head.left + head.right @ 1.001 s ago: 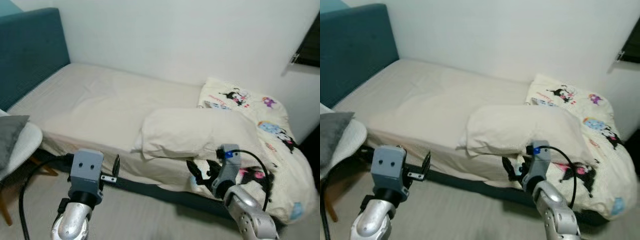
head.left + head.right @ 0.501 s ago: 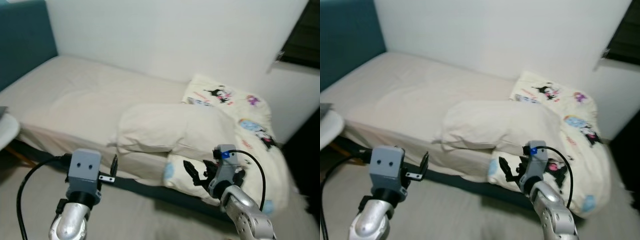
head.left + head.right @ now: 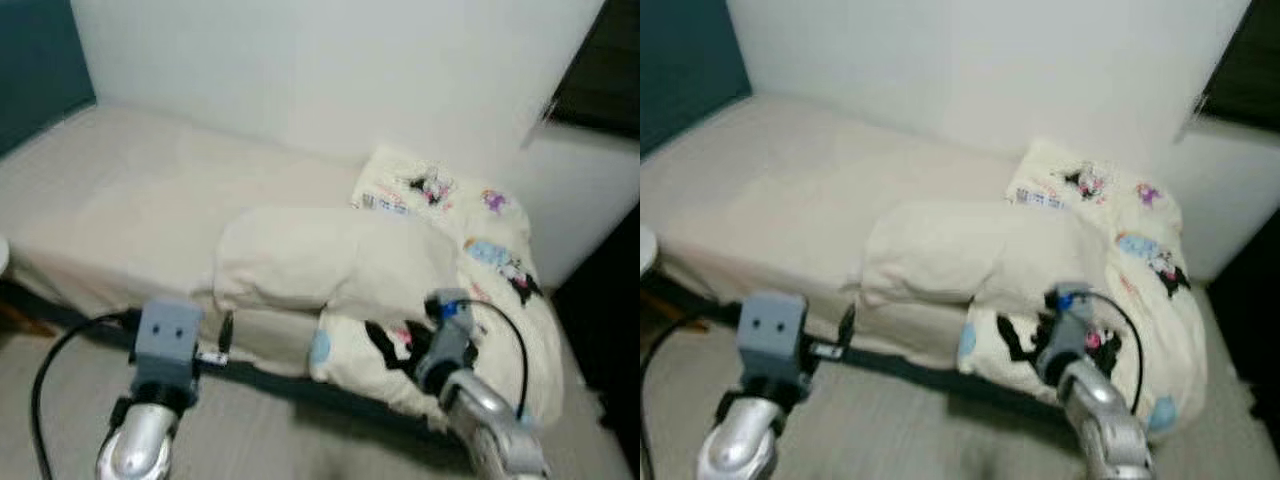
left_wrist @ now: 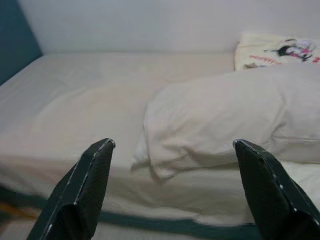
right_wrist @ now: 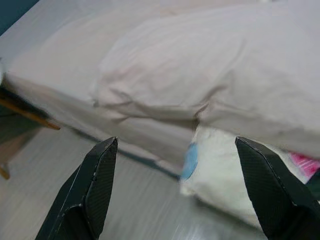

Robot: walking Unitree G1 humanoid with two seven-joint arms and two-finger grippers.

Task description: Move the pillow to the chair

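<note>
We were on the approach step, both arms raised ahead of us, nothing held. The pillow [image 3: 330, 268] lay on the bed [image 3: 120, 200] near its front edge, long side toward us, its right end resting on a printed blanket [image 3: 470, 260] bunched at that end. To do this well we judged we should square up to the pillow's long side, close in, and take it with both grippers at opposite ends; it looked soft and would likely sag from a single pinch. Risk: snagging the blanket under the right end along with it.

The left gripper [image 4: 172, 185] had its fingers wide apart, pillow framed between them but well short of contact. The right gripper [image 5: 175, 185] was likewise spread, aimed at the pillow's front edge and the blanket below it.

The room was a white wall behind the bed, a teal headboard [image 3: 35, 60] at the far left, pale grey floor [image 3: 60, 380] in front. Head views were blurred.
</note>
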